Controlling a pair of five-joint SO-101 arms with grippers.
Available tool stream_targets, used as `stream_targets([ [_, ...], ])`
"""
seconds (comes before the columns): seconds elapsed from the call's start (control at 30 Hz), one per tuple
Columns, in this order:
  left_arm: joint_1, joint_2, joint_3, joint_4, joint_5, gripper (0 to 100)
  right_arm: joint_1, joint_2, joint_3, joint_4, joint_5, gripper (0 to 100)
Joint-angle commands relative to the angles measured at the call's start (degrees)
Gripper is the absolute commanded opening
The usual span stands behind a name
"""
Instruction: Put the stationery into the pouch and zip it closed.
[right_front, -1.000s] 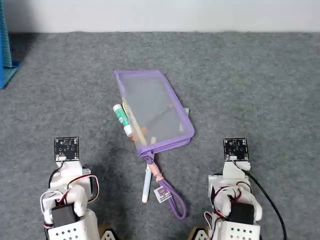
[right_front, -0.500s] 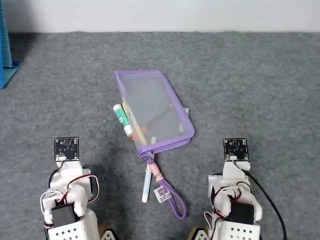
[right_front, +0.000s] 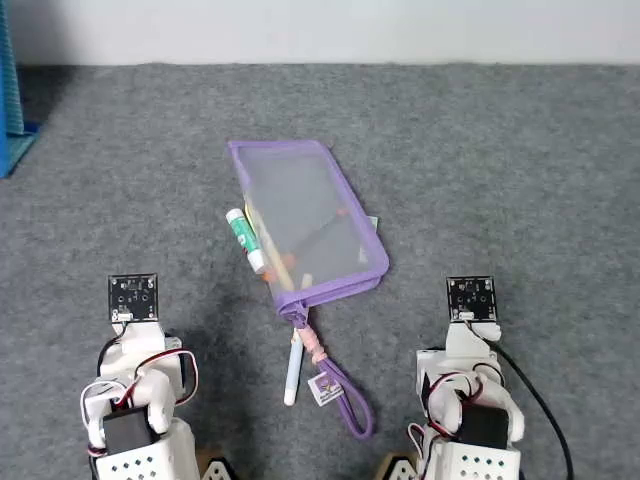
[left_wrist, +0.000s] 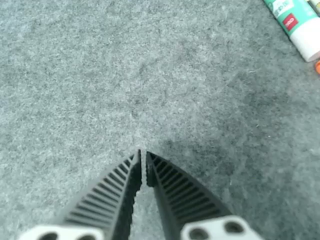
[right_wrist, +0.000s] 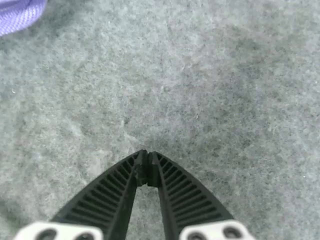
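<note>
A see-through purple pouch (right_front: 305, 220) lies flat in the middle of the grey carpet, with some stationery showing through it. A green and white glue stick (right_front: 244, 240) rests against its left edge, also at the border of the left wrist view (left_wrist: 295, 22). A white pen (right_front: 293, 368) lies below the pouch beside the purple wrist strap (right_front: 345, 395); the pouch's corner shows in the right wrist view (right_wrist: 20, 14). My left gripper (left_wrist: 143, 157) is shut over bare carpet at the near left. My right gripper (right_wrist: 145, 157) is shut over bare carpet at the near right. Both hold nothing.
A blue object (right_front: 10, 100) stands at the far left edge. A white wall (right_front: 320, 30) borders the carpet at the back. Open carpet lies to the right of the pouch and between the two arm bases.
</note>
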Motion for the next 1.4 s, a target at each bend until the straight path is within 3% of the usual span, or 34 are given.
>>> stream_targets([
  [0.0, -0.3, -0.7, -0.6, 0.4, -0.4, 2, 0.4, -0.5, 1.1, 0.2, -0.3, 0.9],
  [0.33, -0.3, -0.7, -0.6, 0.4, -0.4, 2, 0.0, -0.5, 1.1, 0.2, -0.3, 0.9],
  [0.6, -0.3, -0.7, -0.6, 0.4, -0.4, 2, -8.0, -0.5, 1.1, 0.2, -0.1, 1.1],
  [0.9, -0.3, -0.7, -0.6, 0.4, -0.4, 2, -8.7, -0.5, -6.2, -0.6, 0.1, 1.2],
  [1.07, -0.3, -0.7, -0.6, 0.4, -0.4, 2, -12.4, -0.5, -8.4, -10.6, 0.1, 0.8],
  [1.37, -0.3, -0.7, -0.6, 0.4, -0.4, 2, -24.4, -0.5, -15.6, -10.8, 3.1, 0.8],
])
